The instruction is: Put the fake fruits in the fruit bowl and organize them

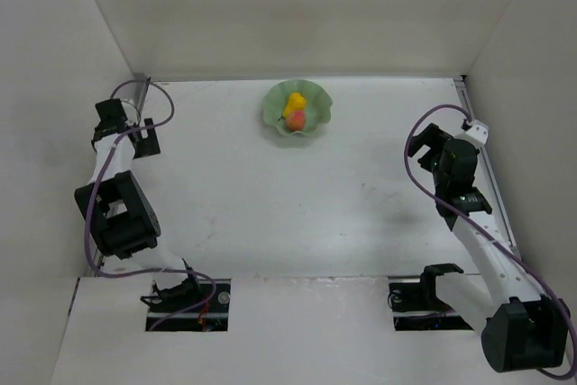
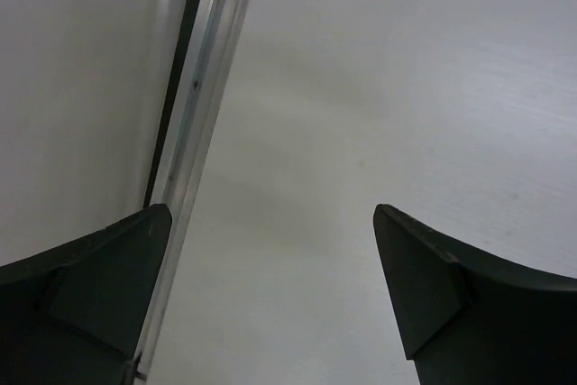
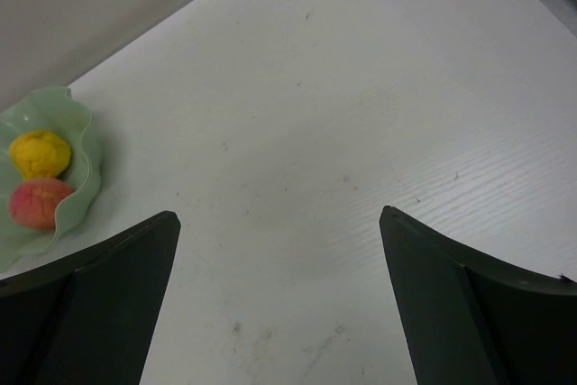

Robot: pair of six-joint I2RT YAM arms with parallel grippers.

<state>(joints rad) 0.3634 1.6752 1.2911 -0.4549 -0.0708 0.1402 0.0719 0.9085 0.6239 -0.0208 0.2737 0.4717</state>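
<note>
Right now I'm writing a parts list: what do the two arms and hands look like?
The left arm and right arm have white links and black joints, each trailing a purple cable. The left hand and right hand each have two dark, wedge-shaped fingers.

Light: even, diffuse, moderately bright.
Shadows: faint, soft-edged beside bowl (image 1: pixel 271 112).
Wrist views: fingers (image 2: pixel 81 304) dark, slightly blurred; table (image 3: pixel 361 132) top soft, faintly smudged.
Top view: soft, low detail.
</note>
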